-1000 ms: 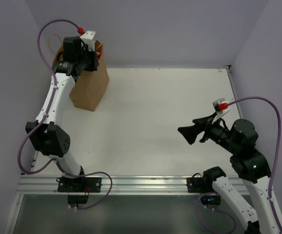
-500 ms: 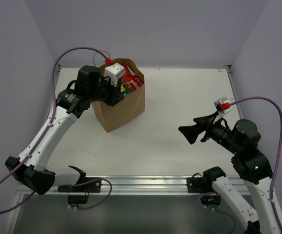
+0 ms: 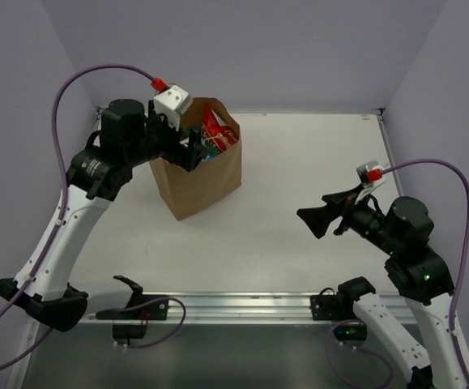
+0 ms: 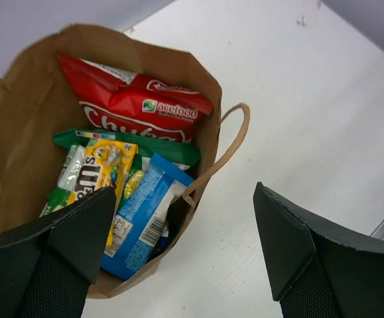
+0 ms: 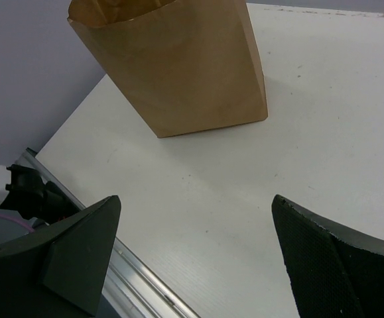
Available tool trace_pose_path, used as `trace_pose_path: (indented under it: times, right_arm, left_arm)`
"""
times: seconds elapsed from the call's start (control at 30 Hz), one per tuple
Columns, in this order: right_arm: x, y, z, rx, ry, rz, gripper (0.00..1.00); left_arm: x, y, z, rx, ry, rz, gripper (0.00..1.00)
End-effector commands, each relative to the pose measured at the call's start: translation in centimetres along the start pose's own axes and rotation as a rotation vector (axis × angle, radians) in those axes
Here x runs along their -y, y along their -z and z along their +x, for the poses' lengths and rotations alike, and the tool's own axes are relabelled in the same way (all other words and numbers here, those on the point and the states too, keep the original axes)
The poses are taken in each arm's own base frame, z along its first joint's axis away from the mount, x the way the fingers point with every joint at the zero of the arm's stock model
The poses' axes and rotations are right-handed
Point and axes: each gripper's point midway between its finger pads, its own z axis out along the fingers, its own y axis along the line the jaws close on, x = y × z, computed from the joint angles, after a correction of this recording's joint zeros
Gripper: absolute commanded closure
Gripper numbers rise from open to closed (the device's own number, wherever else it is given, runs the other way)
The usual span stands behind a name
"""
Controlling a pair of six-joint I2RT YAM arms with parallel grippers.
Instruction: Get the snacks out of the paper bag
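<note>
The left jaws are spread wide and hold nothing. In the left wrist view one dark finger (image 4: 59, 245) sits over the near rim of the paper bag (image 4: 19, 132), and the other finger (image 4: 311, 245) is over bare table (image 4: 298, 99) just beside the bag. From the top view these jaws hang at the open mouth of the paper bag (image 3: 198, 182), on its left side. I cannot tell whether they touch the rim.

Below them, the snacks all lie inside the bag. A blue packet (image 4: 142, 218) is nearest the jaws, leaning against the bag wall by a twisted loop handle (image 4: 235, 132). Beside it is a yellow pack (image 4: 105, 165) with dark lettering, and to its left a green-and-white pack (image 4: 69, 172). A dark green bag (image 4: 172, 151) lies across behind them. The red chip bag (image 4: 138, 106) stands at the far side, its top showing above the rim in the top view (image 3: 212, 130).

The bag stands upright on the far left part of the table (image 3: 299, 162), with its mouth open.

The right jaws are also released and empty, their fingers (image 5: 79, 245) far apart. They hang above the table on the right side, well apart from the bag and pointing toward it. The right wrist view shows the plain brown side of the bag (image 5: 185, 66), with white table between. The metal rail (image 5: 145, 285) at the table's near edge is at the lower left.
</note>
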Motion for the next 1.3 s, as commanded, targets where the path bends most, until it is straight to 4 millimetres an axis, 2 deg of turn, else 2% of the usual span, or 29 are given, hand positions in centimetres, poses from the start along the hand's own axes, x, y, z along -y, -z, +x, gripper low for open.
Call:
trace_pose_path:
  times: [0.0,0.03,0.07,0.1,0.23,0.27,0.33,0.37,0.43,0.53,0.6,0.63,0.77,0.83,1.0,1.03,1.1,1.27]
  right_arm:
    - [-0.3,0.5,-1.2,0.027,0.026,0.008,0.01]
    - [-0.3,0.5,-1.2,0.028,0.026,0.008,0.01]
    - [-0.3,0.5,-1.2,0.028,0.026,0.006,0.01]
    - [-0.2,0.4,-1.2,0.027,0.026,0.008,0.01]
    - [-0.1,0.4,-0.7,0.015,0.020,0.009,0.01]
    - [-0.1,0.4,-0.6,0.012,0.020,0.010,0.01]
    - [0.1,0.4,-0.3,0.007,0.018,0.016,0.01]
    - [0.1,0.6,-0.4,0.012,0.021,0.018,0.01]
    - [0.2,0.6,-0.2,0.014,0.021,0.025,0.01]
    - [0.3,0.6,-0.1,0.014,0.022,0.028,0.01]
    - [0.4,0.5,0.0,0.006,0.022,0.028,0.01]
    - [0.4,0.5,0.0,0.004,0.022,0.025,0.01]
    - [0.5,0.3,0.2,-0.008,0.026,0.032,0.01]
    - [0.7,0.3,0.3,-0.013,0.028,0.035,0.01]
    - [1.0,0.0,0.5,-0.027,0.025,0.044,0.01]
    - [0.9,-0.2,0.5,-0.031,0.025,0.042,0.01]
    - [0.9,-0.3,0.6,-0.035,0.023,0.038,0.01]
    - [0.8,-0.5,0.5,-0.043,0.019,0.031,0.01]
  left_arm:
    - [-0.1,3.7,-5.2,0.183,-0.007,-0.058,0.08]
    - [-0.7,4.0,-5.7,0.201,-0.005,-0.094,0.09]
    - [-2.3,4.6,-6.5,0.238,0.001,-0.189,0.10]
    - [-3.1,4.8,-6.7,0.247,0.003,-0.231,0.10]
    - [-6.5,4.8,-7.4,0.273,0.011,-0.316,0.11]
    - [-8.9,5.0,-7.6,0.288,0.040,-0.362,0.11]
    - [-11.5,5.0,-7.0,0.292,0.065,-0.419,0.12]
    - [-13.4,5.1,-6.9,0.297,0.069,-0.462,0.12]
    - [-15.0,4.2,-6.2,0.272,0.058,-0.476,0.12]
    - [-17.2,1.3,-4.7,0.213,0.064,-0.423,0.12]
    - [-17.6,0.0,-4.8,0.200,0.015,-0.383,0.13]
    - [-18.4,-1.3,-3.9,0.167,0.016,-0.372,0.14]
    - [-20.0,-2.9,-2.5,0.102,0.000,-0.354,0.19]
    - [-20.7,-3.3,-1.8,0.088,0.008,-0.341,0.28]
    - [-19.7,-4.7,-0.1,0.056,0.003,-0.232,0.35]
    - [-19.6,-5.1,0.1,0.056,0.004,-0.216,0.39]
    - [-18.9,-5.5,0.3,0.060,-0.008,-0.164,0.46]
    - [-18.6,-6.4,0.9,0.042,-0.012,-0.114,0.53]
